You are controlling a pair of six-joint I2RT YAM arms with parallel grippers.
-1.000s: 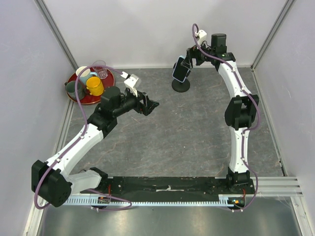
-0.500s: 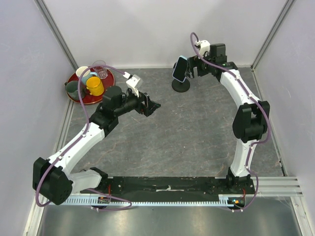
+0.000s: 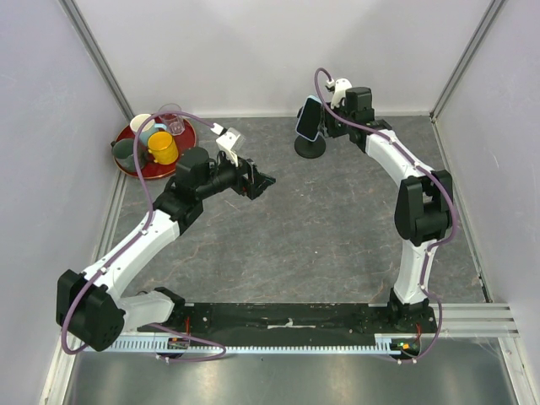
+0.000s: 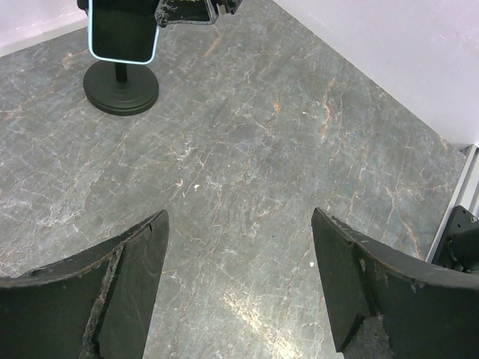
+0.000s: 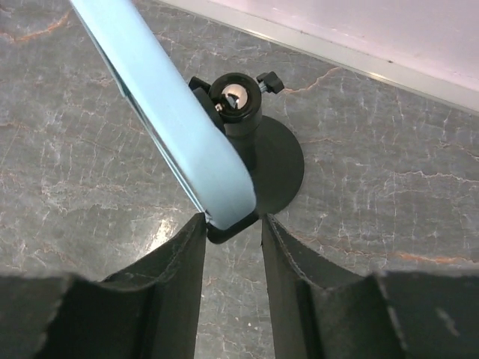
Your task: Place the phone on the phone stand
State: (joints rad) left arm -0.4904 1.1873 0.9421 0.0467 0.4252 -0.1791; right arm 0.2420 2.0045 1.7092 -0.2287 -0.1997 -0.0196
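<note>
One pincer matters: the right pincer [image 5: 232,221] flanks the lower end of the phone [image 5: 172,112], tilted up on the phone stand [image 5: 281,168], grip unclear; the left pincer [image 4: 239,217] gapes well apart.

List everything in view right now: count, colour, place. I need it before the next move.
phone stand: one, black, round base, far middle of the table.
phone: one, black screen, light blue edge, tilted in the stand's cradle.
tray: one, red, far left corner.
cups: several, one yellow, others pale or dark, on the tray; exact count unclear.
table: one, grey marbled.
left gripper: black, open, empty, over the left middle.
right gripper: black, fingers narrowed beside the phone's lower end; grip unclear.
</note>
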